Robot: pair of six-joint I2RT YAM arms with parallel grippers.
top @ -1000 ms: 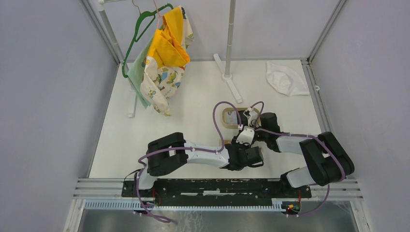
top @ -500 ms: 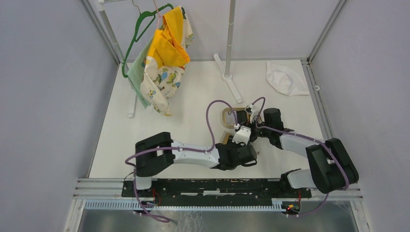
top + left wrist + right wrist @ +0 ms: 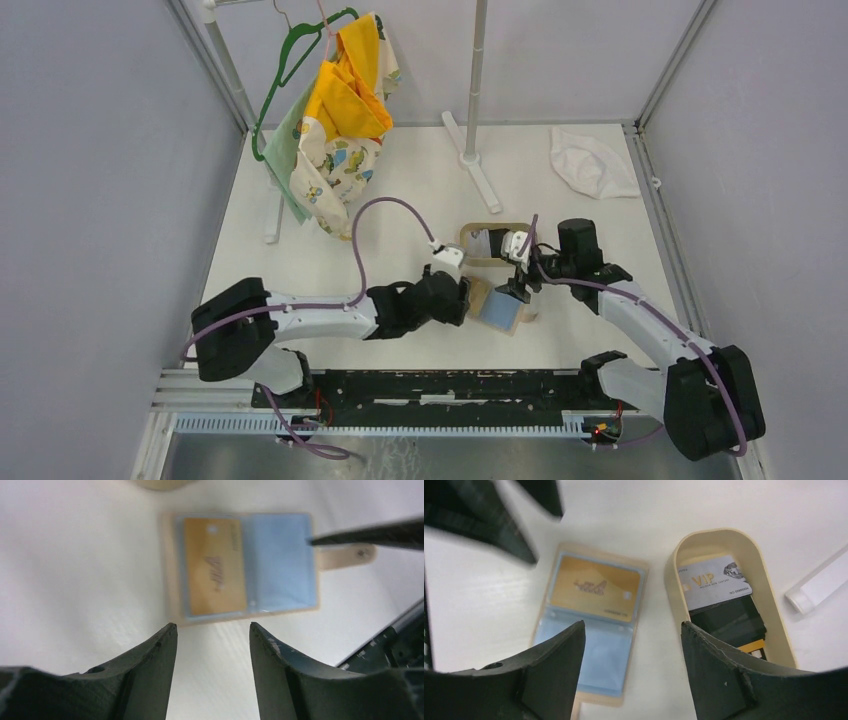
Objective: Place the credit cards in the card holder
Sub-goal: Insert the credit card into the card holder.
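Crowding is the chief risk here. The card holder [image 3: 606, 655] lies open and flat near the counter's [image 3: 300, 260] near edge, right of its middle and just beside the oval tray [image 3: 719, 532]. Both arms hang over that same patch. The left gripper [image 3: 212, 630] and the right gripper [image 3: 633, 626] are each spread with nothing between the fingers. A reach into the tray by one could clip the other or knock the holder askew.

One gold card [image 3: 594, 592] sits in a pocket. The light blue pocket beside it looks empty, and its soft mouth may buckle if a card goes in at an angle. The tray's cards lie stacked, a silver one [image 3: 714, 582] over dark ones [image 3: 729, 622], so a pinch may lift two or slip off.

How many cards lie under that stack cannot be told, because the right gripper's finger cuts off the lowest. From above, the arms partly cover the tray. The left wrist view is soft, and a dark blurred shape crosses the holder's corner.
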